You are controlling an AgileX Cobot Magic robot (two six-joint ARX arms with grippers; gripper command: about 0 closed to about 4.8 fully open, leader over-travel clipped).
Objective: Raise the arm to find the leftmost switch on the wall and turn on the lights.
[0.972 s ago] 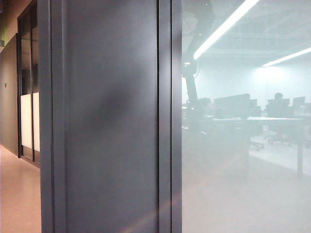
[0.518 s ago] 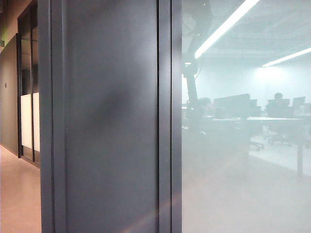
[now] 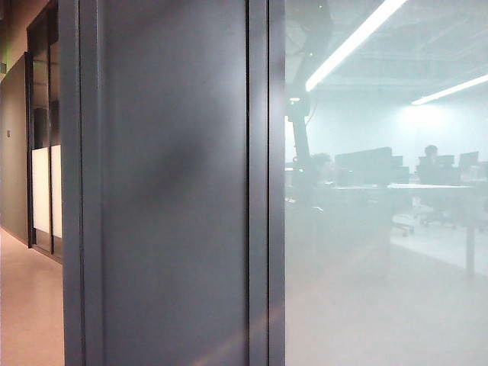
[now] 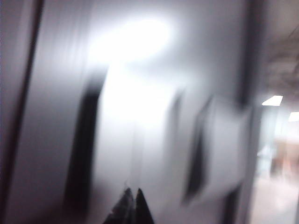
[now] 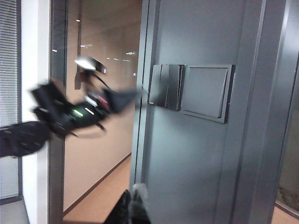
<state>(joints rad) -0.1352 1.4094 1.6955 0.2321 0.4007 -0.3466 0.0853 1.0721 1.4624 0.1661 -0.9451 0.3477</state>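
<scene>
Leftmost switch (image 5: 155,85) sits on the wall (image 5: 196,154), my left tool (image 5: 122,99) tip nearly touching, fingers together. Right tool (image 5: 131,207) together, hanging below. Blurred approach: I could clip the neighbouring rocker (image 5: 174,87).

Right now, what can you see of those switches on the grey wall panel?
The switches show in the right wrist view and, blurred, in the left wrist view, on the wall, a smooth grey panel between narrow metal strips. There are two grey plates side by side: one split into several narrow vertical rockers, one a single wide rocker. The left gripper, blurred, points its tip at the edge of the narrow rockers; contact cannot be judged. The right gripper sits low, apart from them.
</scene>
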